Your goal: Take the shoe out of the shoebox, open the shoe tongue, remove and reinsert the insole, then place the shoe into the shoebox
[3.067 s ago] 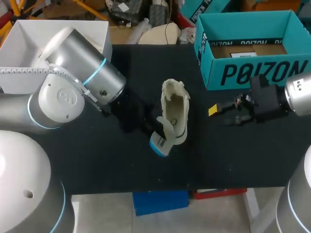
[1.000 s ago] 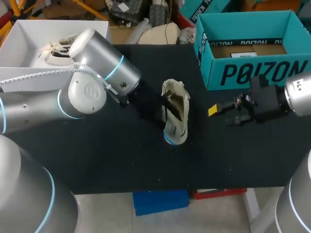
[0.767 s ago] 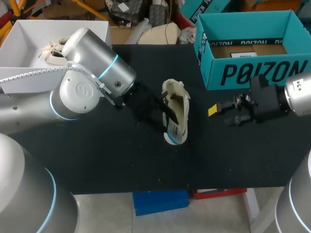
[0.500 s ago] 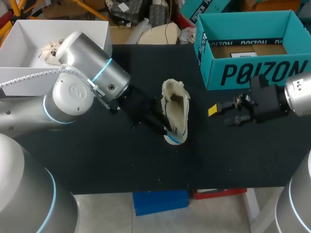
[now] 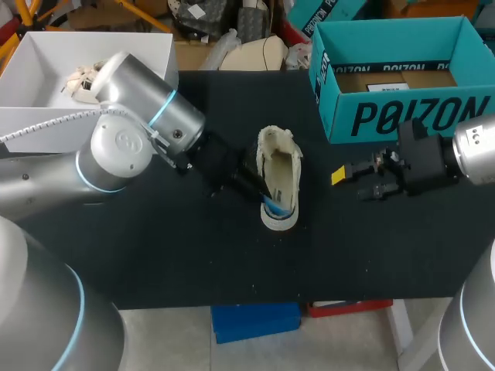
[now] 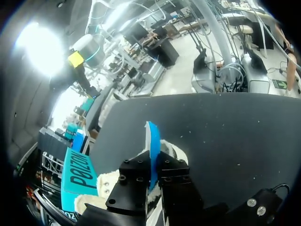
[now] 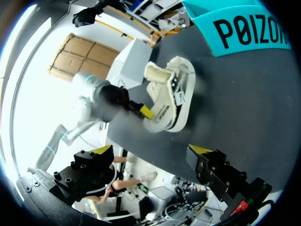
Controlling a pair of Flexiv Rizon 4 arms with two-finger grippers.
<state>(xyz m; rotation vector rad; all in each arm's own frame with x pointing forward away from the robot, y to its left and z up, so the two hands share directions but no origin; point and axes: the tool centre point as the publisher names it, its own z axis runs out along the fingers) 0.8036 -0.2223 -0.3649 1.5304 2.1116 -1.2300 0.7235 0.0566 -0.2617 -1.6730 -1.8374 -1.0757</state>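
Gripper of the left arm [image 6: 153, 162] is clamped on a thin blue-edged insole [image 6: 151, 136], its two black fingers [image 6: 136, 174] pressing the sheet from either side. The insole stands on edge between them and sticks out past their tips. Right behind the fingers lies the cream-white sneaker [image 6: 175, 150]. In the head view this gripper [image 5: 261, 197] meets the shoe at the shoe's near, rounded end, where the blue insole [image 5: 272, 205] shows against the inner wall.

The sneaker [image 5: 280, 166] rests on the black table [image 5: 155, 255] about midway across. Its long axis runs from the near edge toward the far edge. Its fleecy end points away and its opening faces up.

The right gripper [image 5: 348, 182] hangs beside the shoe, apart from it. Its yellow-tipped fingers [image 7: 200, 149] are spread wide with nothing between them. It sits just in front of the teal cardboard shoebox [image 5: 402, 116], which stands open-topped at the table's far right.
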